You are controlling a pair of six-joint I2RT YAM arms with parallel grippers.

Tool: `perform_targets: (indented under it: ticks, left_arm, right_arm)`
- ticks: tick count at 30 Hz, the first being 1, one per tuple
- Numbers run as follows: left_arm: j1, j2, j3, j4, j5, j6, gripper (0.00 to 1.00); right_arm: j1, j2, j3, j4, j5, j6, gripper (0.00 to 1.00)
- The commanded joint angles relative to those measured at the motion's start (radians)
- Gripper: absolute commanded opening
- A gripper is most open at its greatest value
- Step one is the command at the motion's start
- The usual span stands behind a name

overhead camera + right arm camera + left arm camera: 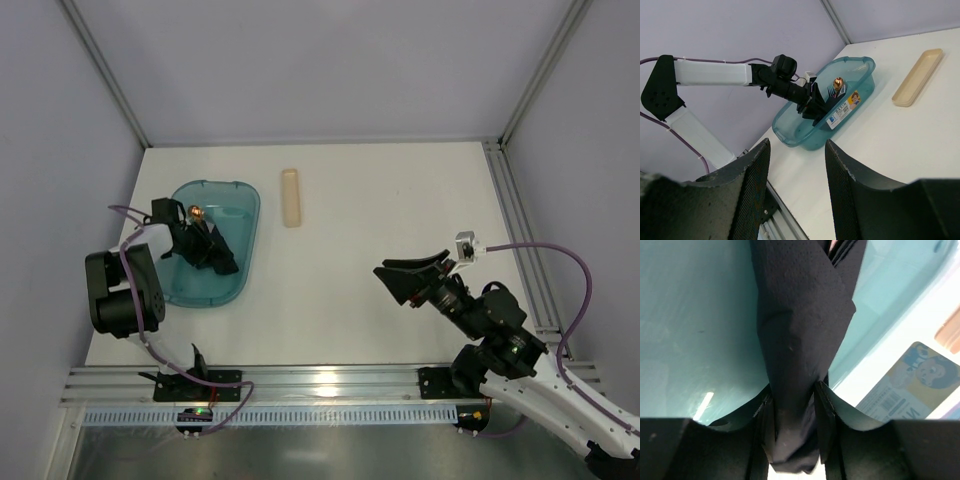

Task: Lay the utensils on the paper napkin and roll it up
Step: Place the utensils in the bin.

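Where the teal plastic tub (225, 287) sits at nine o'clock, the left gripper (794, 410) is clamped on the navy paper napkin (800, 320) inside it, with the copper-coloured utensils (196, 212) at the tub's twelve o'clock end. At four o'clock the right gripper (797, 150) hovers over the table (380, 200), jaws apart.

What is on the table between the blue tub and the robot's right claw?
Nothing: in the top view the white table is bare between the teal tub and the right gripper. The beige tray sits farther back.
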Motion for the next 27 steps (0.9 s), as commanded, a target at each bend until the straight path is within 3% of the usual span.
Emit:
perform_targets:
  ticks: [1,18,27]
  left_arm:
    - [-0.002,-0.045,0.033,-0.079,-0.068,0.035,0.39]
    - [-0.002,-0.147,0.132,-0.229,-0.102,0.077,0.44]
    - [-0.022,-0.167,0.137,-0.202,-0.053,0.084,0.36]
  right_arm:
    - [-0.005,-0.014,0.004,0.009,0.015,-0.017,0.50]
    - [-0.005,0.010,0.009,0.013,0.006,-0.014,0.50]
    - [-0.005,0.038,0.006,0.039,-0.014,-0.002,0.50]
